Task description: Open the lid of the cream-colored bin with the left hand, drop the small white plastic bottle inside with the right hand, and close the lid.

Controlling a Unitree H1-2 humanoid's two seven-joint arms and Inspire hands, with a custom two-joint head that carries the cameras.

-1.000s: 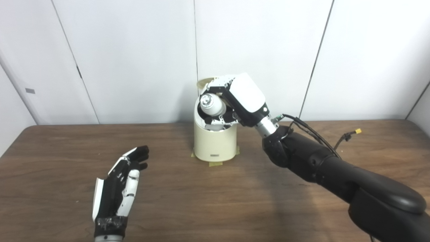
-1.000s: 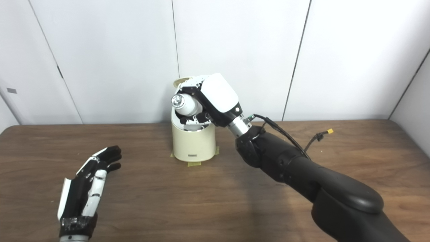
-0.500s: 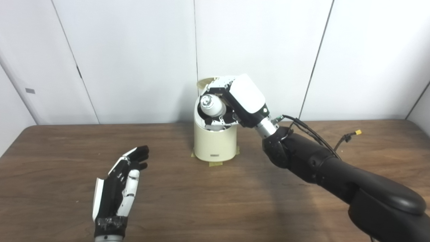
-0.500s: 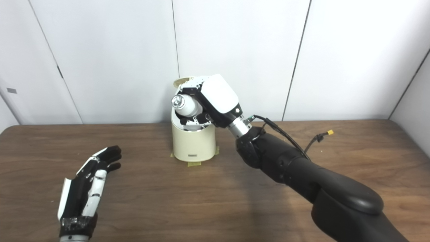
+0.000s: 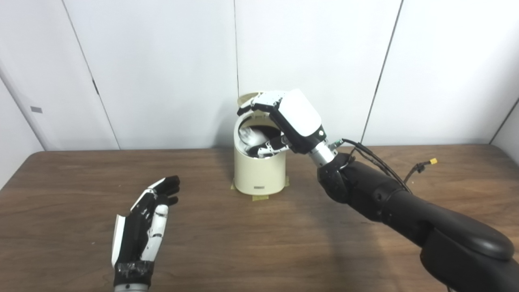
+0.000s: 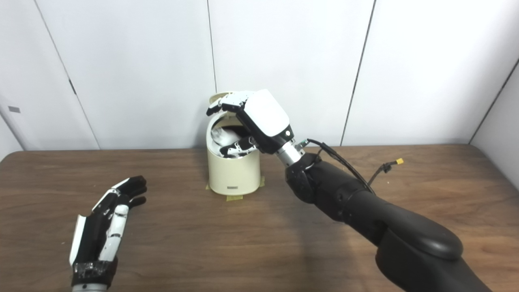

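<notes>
Bottle (image 5: 250, 136): blurred white shape inside bin (image 5: 259, 174) mouth, apparently dropping in. Lid (image 5: 248, 98) up behind opening. Right hand (image 5: 279, 121) over rim, fingers (image 5: 259, 102) spread apart, holding nothing. Left hand (image 5: 144, 227) open, raised over desk (image 5: 259, 243), well apart from bin. Advice: lift right hand straight up clear of rim; bring left hand to lid, press shut gently; tape at base steadies bin.

Right hand (image 5: 290, 121) over bin (image 5: 259, 172) mouth.
</notes>
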